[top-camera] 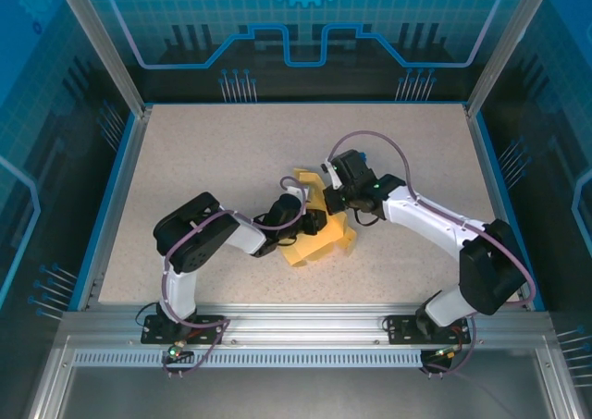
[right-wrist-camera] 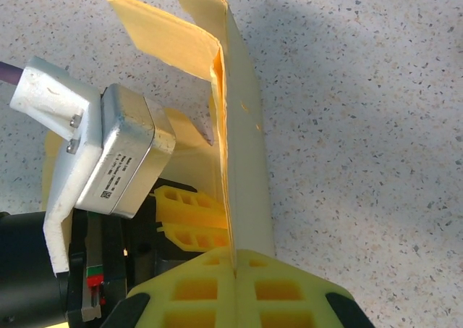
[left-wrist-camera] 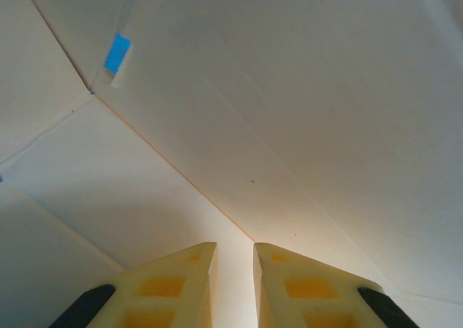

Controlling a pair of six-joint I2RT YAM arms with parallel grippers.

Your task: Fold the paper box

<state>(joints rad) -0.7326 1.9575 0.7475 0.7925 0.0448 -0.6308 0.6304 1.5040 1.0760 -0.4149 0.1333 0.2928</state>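
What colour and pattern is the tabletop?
Pale beige with fine dark speckles; the tabletop shows best in the right wrist view.

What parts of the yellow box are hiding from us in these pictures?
- Top view: the left arm and right arm cover the middle of the paper box.
- Left wrist view: card too close, edges cut off; unclear whether the left pincer pinches it.
- Right wrist view: the grey box on the left arm hides the box's inside.

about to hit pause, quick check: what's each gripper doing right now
left gripper: jaws nearly together, right up against the paper box; grip cannot be told
right gripper: shut on a panel of the paper box
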